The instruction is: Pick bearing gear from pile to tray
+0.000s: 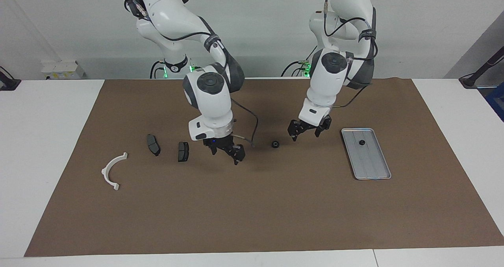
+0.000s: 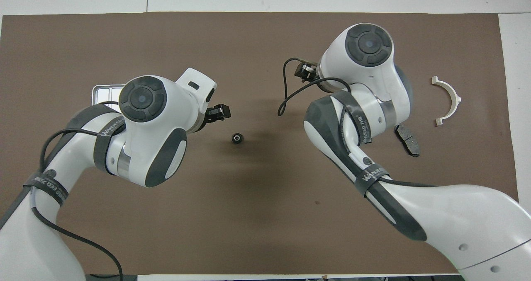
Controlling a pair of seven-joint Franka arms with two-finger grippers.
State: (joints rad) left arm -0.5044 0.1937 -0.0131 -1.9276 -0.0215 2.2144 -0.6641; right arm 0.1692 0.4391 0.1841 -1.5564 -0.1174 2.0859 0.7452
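Bearing gear (image 1: pixel 275 144), small, black and round, lying loose on brown mat (image 1: pixel 252 204) between both sets of black fingers, left gripper (image 1: pixel 305 130) and right gripper (image 1: pixel 228 152) alike spread wide, grasping nothing. Second black round piece (image 1: pixel 361 142) resting in ribbed silver tray (image 1: pixel 378 172). Farther out, two dark flat pads (image 1: pixel 152 144), curved white bracket (image 1: pixel 113 171), white counter (image 1: pixel 43 141), pale wall.
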